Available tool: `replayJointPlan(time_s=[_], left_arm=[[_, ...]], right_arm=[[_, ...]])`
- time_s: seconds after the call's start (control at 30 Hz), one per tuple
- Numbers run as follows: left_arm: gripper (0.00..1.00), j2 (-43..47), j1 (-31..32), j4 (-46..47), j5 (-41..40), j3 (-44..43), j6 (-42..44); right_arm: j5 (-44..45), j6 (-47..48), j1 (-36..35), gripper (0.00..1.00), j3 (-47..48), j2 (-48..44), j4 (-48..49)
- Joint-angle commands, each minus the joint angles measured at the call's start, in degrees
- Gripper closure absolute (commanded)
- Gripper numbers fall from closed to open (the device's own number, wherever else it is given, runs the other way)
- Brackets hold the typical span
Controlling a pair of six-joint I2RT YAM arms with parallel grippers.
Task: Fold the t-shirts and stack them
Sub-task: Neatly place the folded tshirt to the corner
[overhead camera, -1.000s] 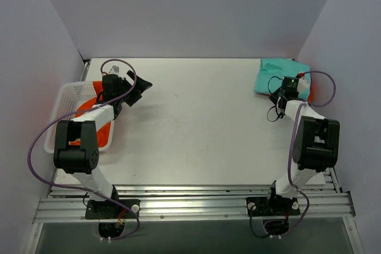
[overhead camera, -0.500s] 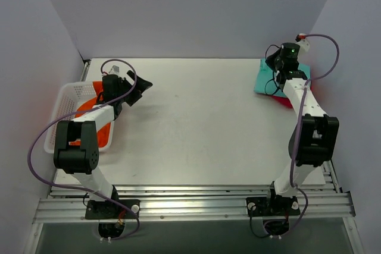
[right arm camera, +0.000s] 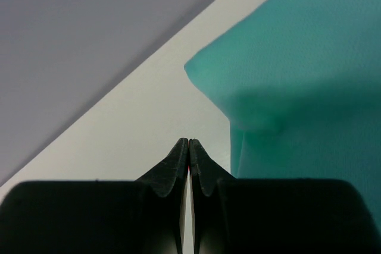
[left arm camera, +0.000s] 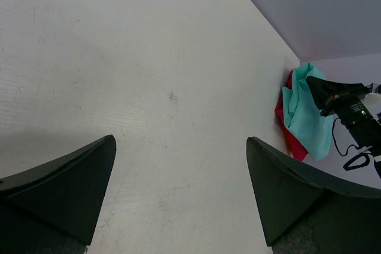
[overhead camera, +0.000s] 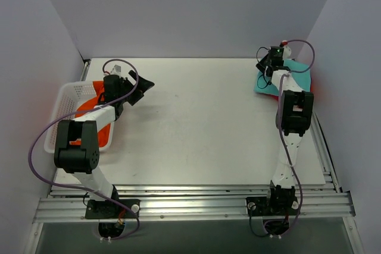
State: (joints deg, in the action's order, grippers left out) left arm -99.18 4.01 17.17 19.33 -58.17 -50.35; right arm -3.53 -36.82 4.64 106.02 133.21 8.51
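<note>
Teal shirt (right arm camera: 309, 75) at far-right table (overhead camera: 196, 123) edge; right pincer (right arm camera: 189, 143) closed beside it.

The bench (overhead camera: 196, 123) is a pale, off-white flat surface that fills the middle of the top view, with plain walls closing it in at the left, far and right sides. A few faint marks and specks show on it in the left wrist view.

At the left edge of the top view a white mesh basket (overhead camera: 64, 96) stands on it, holding orange cloth (overhead camera: 105, 136).

In the upper right corner a magenta-red t-shirt (left arm camera: 282, 117) lies flat on the bench, showing only as a rim at the edges. A teal t-shirt (overhead camera: 300, 67) lies over it and covers most of it.
</note>
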Motion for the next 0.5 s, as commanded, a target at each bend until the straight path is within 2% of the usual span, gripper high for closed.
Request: replayJointPlan(time_s=[0.0, 0.47], left_arm=[[0.00, 0.6, 0.1, 3.4, 0.7, 0.0, 1.3], [0.00, 0.4, 0.1, 2.3, -0.7, -1.1, 2.4]], right_arm=[[-0.4, 0.9, 1.5, 1.00, 6.7, 2.0, 0.4], [-2.8, -3.9, 7.2, 1.00, 14.7, 14.3, 4.9]])
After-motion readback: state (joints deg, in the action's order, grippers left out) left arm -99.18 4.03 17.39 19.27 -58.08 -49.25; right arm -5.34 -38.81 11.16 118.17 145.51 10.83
